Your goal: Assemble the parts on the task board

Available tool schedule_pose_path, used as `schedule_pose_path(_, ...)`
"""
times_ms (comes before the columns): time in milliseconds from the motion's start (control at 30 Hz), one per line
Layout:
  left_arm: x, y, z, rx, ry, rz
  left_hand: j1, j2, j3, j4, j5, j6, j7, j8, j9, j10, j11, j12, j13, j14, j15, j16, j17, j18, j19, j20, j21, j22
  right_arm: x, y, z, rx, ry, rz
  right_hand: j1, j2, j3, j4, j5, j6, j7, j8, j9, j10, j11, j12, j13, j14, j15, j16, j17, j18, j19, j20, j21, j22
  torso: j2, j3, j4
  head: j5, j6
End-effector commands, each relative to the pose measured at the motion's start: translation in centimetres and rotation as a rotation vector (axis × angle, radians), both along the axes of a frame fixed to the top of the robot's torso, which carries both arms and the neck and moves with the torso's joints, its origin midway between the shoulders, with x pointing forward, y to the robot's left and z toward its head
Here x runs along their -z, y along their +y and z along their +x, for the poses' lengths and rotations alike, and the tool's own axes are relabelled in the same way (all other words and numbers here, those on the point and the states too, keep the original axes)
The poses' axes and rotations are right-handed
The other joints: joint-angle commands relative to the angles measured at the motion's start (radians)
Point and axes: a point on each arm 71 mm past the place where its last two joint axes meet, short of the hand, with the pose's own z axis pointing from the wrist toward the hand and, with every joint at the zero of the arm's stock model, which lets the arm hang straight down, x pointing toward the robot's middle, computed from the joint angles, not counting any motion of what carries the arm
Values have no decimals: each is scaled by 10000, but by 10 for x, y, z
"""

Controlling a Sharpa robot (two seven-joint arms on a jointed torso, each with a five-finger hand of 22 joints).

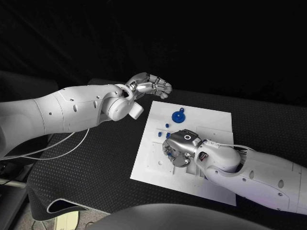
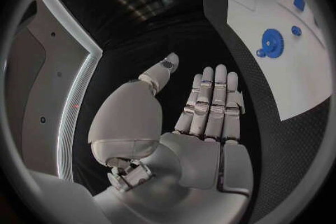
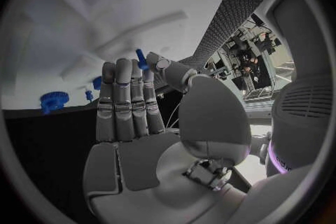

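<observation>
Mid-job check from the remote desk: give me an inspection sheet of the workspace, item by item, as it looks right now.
Surface: black textured table.
Job's things: white task board in the middle; blue gear part lying on it near its far edge; small blue peg part pinched at the right hand's fingertips.
Clutter: nothing seen.
Hands: left hand off the board beyond its far corner, fingers partly curled, holding nothing; right hand over the board.
Cables: thin white cables under the left arm.
Surroundings: dark backdrop behind the table.
</observation>
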Motion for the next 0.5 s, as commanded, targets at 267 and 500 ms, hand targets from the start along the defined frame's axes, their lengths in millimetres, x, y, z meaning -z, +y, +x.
schedule_pose_path(267, -1, -3, 0, 150, -11, -134, 87, 25, -6, 60, 26, -16, 28, 64, -16, 66, -3, 3, -19, 54, -21, 14, 17, 119, 74, -18, -68, 18, 9, -3, -3, 4, 122, -570, 30, 106, 5, -43, 55, 12, 11, -29, 13, 45, -10, 13, 5, -19, -70, -40, 22, 137, 55, 8, 48, 211, 0, 10, -6, -2, 3)
schedule_pose_path(500, -1, -3, 0, 165, 18, -127, 84, 24, -8, 63, 25, -17, 29, 64, -18, 64, -1, 2, -23, 52, -20, 12, 19, 117, 75, -17, -74, 20, 8, -4, -2, 98, -24, -502, 32, 105, 4, -48, 53, 16, 9, -30, 19, 47, -12, 13, 15, -16, -71, -42, 29, 137, 55, 6, 51, 212, -4, 7, -8, 1, 25)
